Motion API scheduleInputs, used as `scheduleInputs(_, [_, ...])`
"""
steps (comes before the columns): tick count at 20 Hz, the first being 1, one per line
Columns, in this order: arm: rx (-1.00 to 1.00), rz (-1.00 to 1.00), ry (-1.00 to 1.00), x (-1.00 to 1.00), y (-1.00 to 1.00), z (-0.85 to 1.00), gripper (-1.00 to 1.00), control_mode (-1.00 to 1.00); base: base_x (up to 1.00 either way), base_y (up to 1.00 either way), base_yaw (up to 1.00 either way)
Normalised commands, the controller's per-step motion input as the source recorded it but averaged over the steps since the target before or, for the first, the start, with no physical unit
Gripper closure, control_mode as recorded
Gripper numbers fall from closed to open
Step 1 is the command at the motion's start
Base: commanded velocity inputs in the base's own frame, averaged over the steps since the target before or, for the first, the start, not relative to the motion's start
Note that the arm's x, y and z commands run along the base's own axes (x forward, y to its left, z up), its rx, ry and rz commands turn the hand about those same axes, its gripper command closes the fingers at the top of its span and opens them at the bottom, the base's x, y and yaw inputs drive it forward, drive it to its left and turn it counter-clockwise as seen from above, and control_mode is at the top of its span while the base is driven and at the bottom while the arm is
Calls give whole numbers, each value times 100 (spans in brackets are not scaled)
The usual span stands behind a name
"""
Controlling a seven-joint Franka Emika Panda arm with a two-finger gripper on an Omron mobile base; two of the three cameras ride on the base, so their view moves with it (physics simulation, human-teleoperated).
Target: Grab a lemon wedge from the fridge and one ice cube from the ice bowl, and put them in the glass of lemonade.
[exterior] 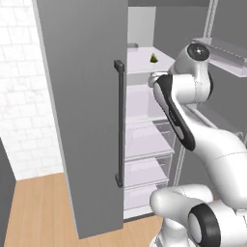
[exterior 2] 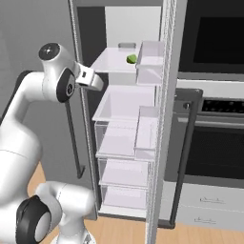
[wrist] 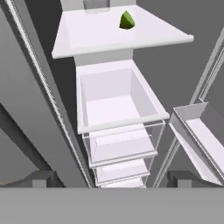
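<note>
Nearest, the gripper (wrist: 113, 179) stands with jaws fully spread and nothing between them, poised at the mouth of the open fridge (exterior: 82, 120). Beyond it come stacked clear drawers (wrist: 120, 146), then a white bin (wrist: 116, 103), and farthest the upper shelf (wrist: 87, 37). The lemon wedge (wrist: 127, 21) sits on that shelf near the middle, pointed tip up, ahead of and above the gripper, well apart from it. The right base view shows the wedge (exterior 2: 131, 58) beside a door bin (exterior 2: 151, 59); the left base view shows the door handle (exterior: 119, 123).

Green lemon wedge (wrist: 127, 20), grey fridge (exterior: 82, 96), white shelves (wrist: 113, 35).
</note>
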Motion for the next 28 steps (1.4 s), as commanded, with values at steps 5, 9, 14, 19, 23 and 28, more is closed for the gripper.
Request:
scheduleInputs(5, [0,0,0,0,0,0,-100,100,60,-12,0])
scheduleInputs(9, [0,0,0,0,0,0,-100,100,-21,-26,-4])
scheduleInputs(14, [0,0,0,0,0,0,-100,100,-1,-20,-14])
scheduleInputs(19, [0,0,0,0,0,0,-100,100,-3,-8,-26])
scheduleInputs(23, [0,0,0,0,0,0,-100,100,-1,-3,-22])
scheduleInputs(28, [0,-1,1,0,0,21,-100,-100,0,0,0])
